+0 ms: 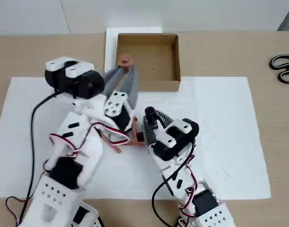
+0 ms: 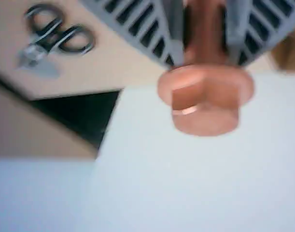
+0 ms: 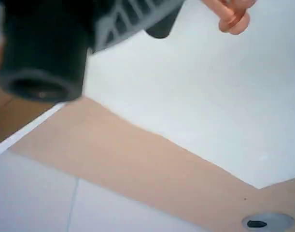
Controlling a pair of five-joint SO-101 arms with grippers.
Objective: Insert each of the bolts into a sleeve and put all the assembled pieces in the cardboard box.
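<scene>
My left gripper (image 1: 124, 72) is shut on an orange bolt (image 1: 124, 61), held by its shaft beside the left wall of the cardboard box (image 1: 158, 85). In the left wrist view the bolt's hex head (image 2: 205, 99) sticks out past the grey fingers (image 2: 137, 29), over white paper. My right gripper (image 1: 152, 121) sits mid-table, shut on a black sleeve (image 1: 149, 112). The sleeve's open end (image 3: 38, 82) shows close up in the right wrist view, with an orange bolt (image 3: 232, 17) farther off.
A white paper sheet (image 1: 220, 132) covers the middle of the wooden table. Orange parts (image 1: 135, 137) lie between the two arms, partly hidden. Scissors (image 1: 284, 66) (image 2: 55, 41) rest at the far right. The box floor (image 1: 153, 59) looks bare.
</scene>
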